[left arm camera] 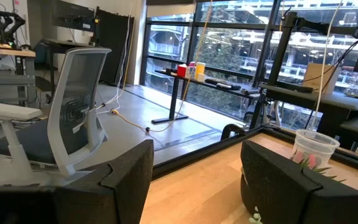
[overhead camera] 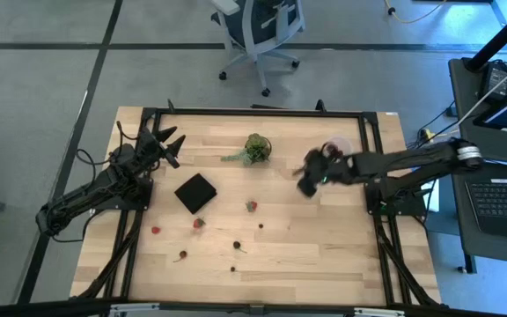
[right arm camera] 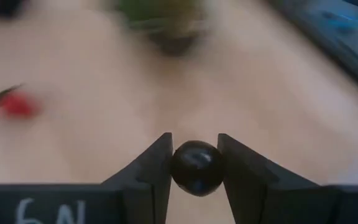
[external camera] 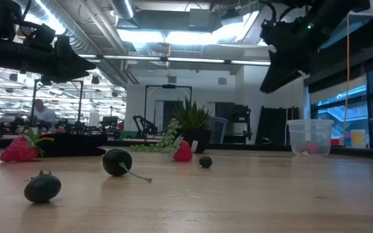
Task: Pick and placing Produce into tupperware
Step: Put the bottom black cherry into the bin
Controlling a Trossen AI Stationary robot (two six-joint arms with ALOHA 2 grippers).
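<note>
High view, left to right: the left gripper [overhead camera: 167, 143] waits at upper left, fingers apart. A flat black square [overhead camera: 195, 192] and green leafy clump [overhead camera: 255, 148] sit mid-table. The right gripper [right arm camera: 194, 163], clamped on a dark round berry [right arm camera: 196, 167], hovers just left of the round translucent plastic tub [overhead camera: 338, 146]. Judged mid-carry; next, move over the tub and release. Loose berries [overhead camera: 251, 205] remain well clear.

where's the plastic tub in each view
High view: the tub is at the table's far right, by the right arm.
Low view: tub at right, something pink inside.
Left wrist view: tub at right edge.
Right wrist view: not in it.
Shared landmark: the green plant.
</note>
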